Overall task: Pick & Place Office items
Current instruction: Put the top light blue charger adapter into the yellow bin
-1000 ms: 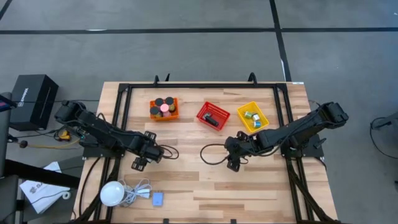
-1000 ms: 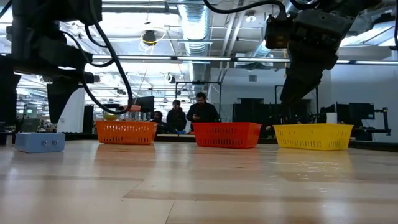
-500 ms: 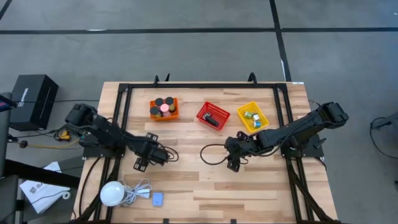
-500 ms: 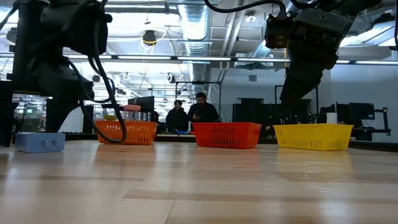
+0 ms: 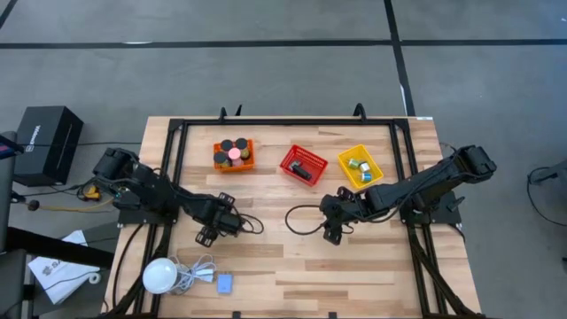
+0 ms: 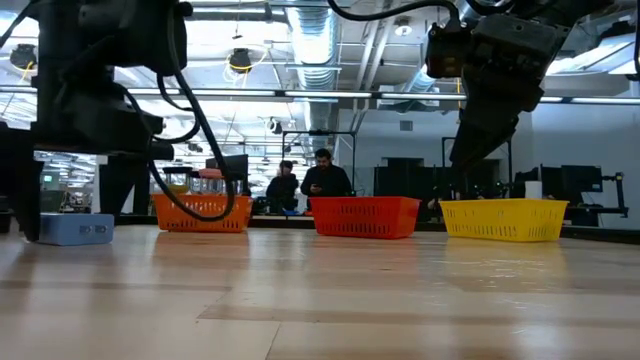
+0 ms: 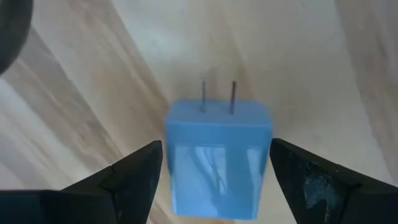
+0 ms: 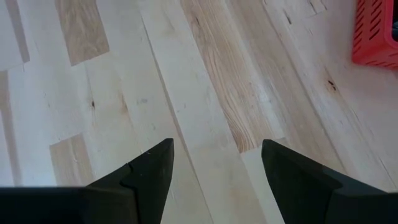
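The left gripper (image 5: 232, 225) has advanced, open over the light-blue plug (image 7: 216, 155), its near end in view.

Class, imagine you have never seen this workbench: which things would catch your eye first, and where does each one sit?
Three bright mesh baskets line the table's far side: orange basket, red basket, yellow basket. A light-blue plug adapter fills the left wrist view, between the open fingers of the left hand. A white bulb with its cable lies at the near left corner.

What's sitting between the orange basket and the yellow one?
The red basket, with a flat black item in it, stands between the orange basket and the yellow basket; the high and low views both show it.
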Robot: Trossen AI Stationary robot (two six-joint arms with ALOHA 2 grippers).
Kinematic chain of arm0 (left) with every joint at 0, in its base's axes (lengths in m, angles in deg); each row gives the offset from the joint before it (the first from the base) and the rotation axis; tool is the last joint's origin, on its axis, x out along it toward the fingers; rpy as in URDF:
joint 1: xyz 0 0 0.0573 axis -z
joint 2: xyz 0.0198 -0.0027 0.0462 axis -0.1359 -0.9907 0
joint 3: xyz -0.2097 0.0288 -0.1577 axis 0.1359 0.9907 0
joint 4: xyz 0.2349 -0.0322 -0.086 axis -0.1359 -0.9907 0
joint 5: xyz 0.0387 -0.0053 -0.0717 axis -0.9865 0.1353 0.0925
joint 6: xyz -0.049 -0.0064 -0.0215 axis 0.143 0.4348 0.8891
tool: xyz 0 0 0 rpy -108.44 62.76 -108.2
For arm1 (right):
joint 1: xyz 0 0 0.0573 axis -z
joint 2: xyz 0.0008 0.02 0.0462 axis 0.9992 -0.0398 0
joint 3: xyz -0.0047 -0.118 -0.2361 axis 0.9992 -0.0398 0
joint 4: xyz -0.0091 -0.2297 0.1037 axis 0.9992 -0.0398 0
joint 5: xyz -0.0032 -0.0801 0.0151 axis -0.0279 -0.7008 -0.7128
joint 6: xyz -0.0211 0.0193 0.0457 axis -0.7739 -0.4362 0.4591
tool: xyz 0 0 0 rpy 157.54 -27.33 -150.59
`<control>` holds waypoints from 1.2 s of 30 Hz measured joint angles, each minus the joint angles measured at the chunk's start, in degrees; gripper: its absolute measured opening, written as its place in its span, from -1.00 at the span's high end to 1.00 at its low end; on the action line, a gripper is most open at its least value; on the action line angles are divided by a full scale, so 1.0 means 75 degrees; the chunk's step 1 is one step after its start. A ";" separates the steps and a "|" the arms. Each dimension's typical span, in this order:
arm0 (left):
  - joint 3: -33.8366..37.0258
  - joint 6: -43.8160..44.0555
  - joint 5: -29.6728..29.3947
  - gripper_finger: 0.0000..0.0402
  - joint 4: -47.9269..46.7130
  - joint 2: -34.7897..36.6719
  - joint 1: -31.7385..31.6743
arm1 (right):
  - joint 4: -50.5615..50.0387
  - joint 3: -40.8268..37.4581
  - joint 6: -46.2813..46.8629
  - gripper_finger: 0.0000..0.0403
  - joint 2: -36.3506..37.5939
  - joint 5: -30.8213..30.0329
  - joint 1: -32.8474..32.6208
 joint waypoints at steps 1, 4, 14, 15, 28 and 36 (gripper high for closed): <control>0.0000 0.0001 0.0069 -0.46 0.0007 0.0005 0.0000 | -0.0001 0.0000 0.0000 -0.17 0.0000 0.0000 0.0000; 0.0028 0.0004 0.0132 -0.45 0.0015 0.0005 -0.0007 | 0.0021 0.0000 0.0000 -0.17 0.0000 0.0000 -0.0003; 0.0405 0.0144 0.0289 -0.25 0.0275 0.0143 -0.0247 | 0.0201 0.0000 0.0003 -0.17 0.0000 0.0000 -0.0006; 0.0423 0.0143 0.0290 -0.22 0.0328 0.0201 -0.0245 | 0.0252 0.0000 0.0003 -0.17 0.0000 0.0000 -0.0003; 0.0225 0.0794 0.0241 -0.13 0.1512 0.0919 -0.0254 | 0.0594 0.0002 -0.1442 -0.17 0.0000 -0.0302 0.0350; -0.0070 0.0982 0.0305 -0.08 0.3643 0.0961 -0.0392 | 0.2009 0.0000 -0.5381 -0.15 0.0000 -0.0195 0.0382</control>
